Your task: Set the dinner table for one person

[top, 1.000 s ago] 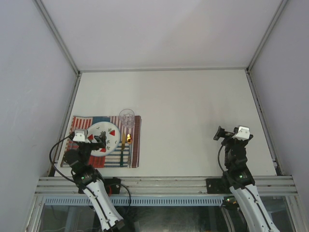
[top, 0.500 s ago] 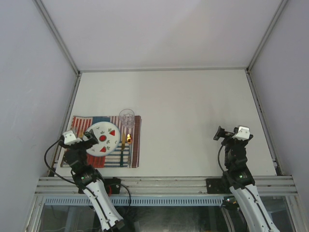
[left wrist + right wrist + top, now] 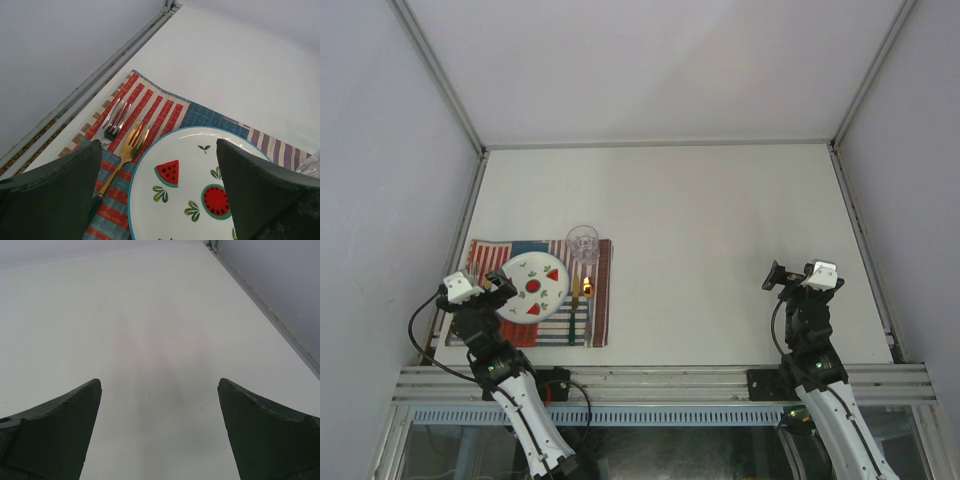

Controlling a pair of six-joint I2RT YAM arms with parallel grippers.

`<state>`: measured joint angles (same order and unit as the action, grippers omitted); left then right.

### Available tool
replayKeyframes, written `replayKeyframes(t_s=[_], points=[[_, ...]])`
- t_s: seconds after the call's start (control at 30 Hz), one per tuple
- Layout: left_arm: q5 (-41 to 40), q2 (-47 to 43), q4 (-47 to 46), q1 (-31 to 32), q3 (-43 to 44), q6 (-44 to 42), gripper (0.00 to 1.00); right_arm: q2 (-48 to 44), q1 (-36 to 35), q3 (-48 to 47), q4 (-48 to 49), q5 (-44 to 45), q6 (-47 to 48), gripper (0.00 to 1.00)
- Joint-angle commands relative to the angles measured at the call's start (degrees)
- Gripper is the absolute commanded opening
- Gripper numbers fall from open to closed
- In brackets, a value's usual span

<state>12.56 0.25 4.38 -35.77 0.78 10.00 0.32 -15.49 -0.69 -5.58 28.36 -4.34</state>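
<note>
Standing here, I can make out no words, brand marks, numbers or signs on the dinner table point(image 3: 720, 220) or on anything lying on it. The plate point(image 3: 145, 215) carries only painted watermelon slices and small green leaves. The placemat point(image 3: 160, 107) has only woven stripes. Neither bears any lettering that can be read.
</note>
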Motion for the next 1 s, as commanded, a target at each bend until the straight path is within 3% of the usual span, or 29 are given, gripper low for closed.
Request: replayKeyframes(t_s=[0.0,0.17,0.3,0.57,0.7,0.8,0.9,0.97], points=[[-0.46,-10.80,5.13,0.19,-1.72,0.93,1.00,-4.45,0.10,2.87,-3.72,-0.35,-1.03,1.00],[3.23,-8.06,2.74,0.12,-1.71,-0.22,1.00,-4.45,0.17,2.83,-3.71,-0.44,-1.02,1.00],[-4.47,-0.42,3.28,0.00,1.26,1.86,1.00,-4.45,0.15,2.88,-3.73,-0.43,-1.02,1.00],[11.09,14.13,4.74,0.06,19.54,-4.61,1.00,-4.45,0.17,2.88,-3.73,-0.42,-1.07,1.00],[14.01,7.75,-2.07,0.09,19.64,-2.12,1.00,-4.45,0.16,2.89,-3.73,-0.42,-1.03,1.00],[7.20,-2.47,3.78,0.09,20.26,-0.21,1.00,-4.45,0.19,2.89,-3.71,-0.38,-1.02,1.00],[5.84,-12.74,4.30,0.12,13.97,1.11,1.00,-4.44,0.19,2.89,-3.73,-0.49,-1.02,1.00],[6.92,-9.78,5.54,0.17,11.58,0.49,1.00,-4.52,0.19,2.88,-3.68,-0.53,-1.02,1.00]])
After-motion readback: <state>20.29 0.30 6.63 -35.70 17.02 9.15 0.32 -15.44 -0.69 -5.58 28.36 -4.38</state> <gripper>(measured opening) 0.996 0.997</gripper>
